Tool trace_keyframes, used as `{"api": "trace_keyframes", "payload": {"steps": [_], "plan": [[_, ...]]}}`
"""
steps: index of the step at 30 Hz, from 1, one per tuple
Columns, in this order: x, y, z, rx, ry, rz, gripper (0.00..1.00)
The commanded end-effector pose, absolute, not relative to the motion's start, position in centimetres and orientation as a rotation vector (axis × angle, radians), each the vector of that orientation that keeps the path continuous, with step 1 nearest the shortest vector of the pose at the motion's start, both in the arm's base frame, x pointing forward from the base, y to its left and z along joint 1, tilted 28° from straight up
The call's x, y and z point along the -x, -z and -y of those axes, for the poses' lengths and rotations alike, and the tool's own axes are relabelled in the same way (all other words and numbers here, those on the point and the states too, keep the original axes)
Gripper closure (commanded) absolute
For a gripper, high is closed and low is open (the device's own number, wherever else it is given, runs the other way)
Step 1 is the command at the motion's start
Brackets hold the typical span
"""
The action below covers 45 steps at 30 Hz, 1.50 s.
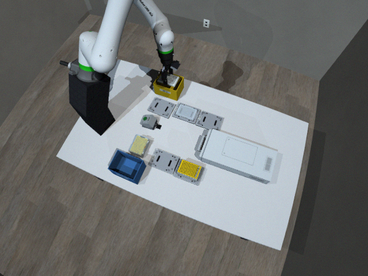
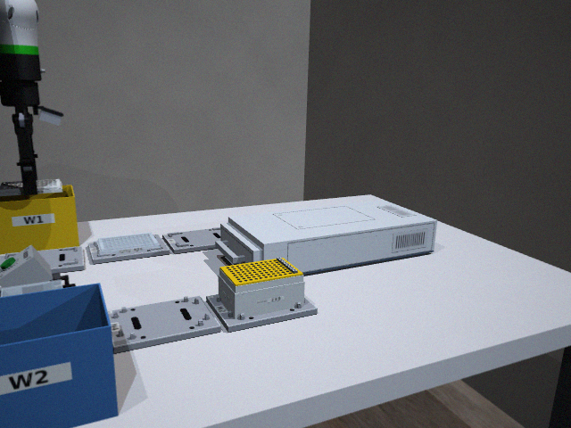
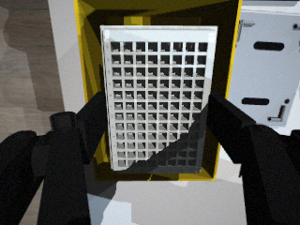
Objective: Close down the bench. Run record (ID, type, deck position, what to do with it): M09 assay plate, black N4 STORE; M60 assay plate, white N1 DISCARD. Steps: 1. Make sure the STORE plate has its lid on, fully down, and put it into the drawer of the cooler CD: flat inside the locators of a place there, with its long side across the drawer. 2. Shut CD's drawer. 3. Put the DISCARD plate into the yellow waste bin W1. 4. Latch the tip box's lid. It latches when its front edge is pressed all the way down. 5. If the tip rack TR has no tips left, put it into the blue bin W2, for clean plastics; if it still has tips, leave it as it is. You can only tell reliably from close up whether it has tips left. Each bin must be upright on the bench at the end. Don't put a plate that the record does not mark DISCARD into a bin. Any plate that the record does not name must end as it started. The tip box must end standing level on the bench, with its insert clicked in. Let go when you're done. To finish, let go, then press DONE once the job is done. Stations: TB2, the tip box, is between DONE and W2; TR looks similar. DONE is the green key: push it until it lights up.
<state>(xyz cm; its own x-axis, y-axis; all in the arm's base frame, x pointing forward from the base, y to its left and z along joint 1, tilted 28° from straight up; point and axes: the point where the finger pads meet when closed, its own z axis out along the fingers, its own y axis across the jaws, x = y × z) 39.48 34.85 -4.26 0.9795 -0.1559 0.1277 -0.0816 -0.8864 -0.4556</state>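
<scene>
Currently clamped: gripper (image 3: pixel 157 117) roughly half open on white assay plate (image 3: pixel 157 94), at the mouth of yellow bin W1 (image 3: pixel 84 70); plate's underside hidden, possibly clear of the floor.

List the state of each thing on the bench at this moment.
gripper: shut on the white plate
white plate: held, at W1's mouth
yellow bin W1: upright
blue bin W2: upright
cooler drawer: shut
plate on deck: seated in its nest
DONE key: unlit
</scene>
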Motion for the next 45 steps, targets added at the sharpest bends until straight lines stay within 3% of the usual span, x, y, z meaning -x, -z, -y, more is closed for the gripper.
{"api": "trace_keyframes", "payload": {"steps": [1, 43, 44, 45], "plan": [[-39.6, 4.6, -35.0, 2.661, 0.223, -0.169, 0.9], [-40.0, 6.7, -36.1, 2.661, 0.223, -0.169, 0.9], [-40.0, 6.7, -36.1, 2.661, 0.223, -0.169, 0.3], [-40.0, 6.7, -36.1, 2.661, 0.223, -0.169, 0.3]]}}
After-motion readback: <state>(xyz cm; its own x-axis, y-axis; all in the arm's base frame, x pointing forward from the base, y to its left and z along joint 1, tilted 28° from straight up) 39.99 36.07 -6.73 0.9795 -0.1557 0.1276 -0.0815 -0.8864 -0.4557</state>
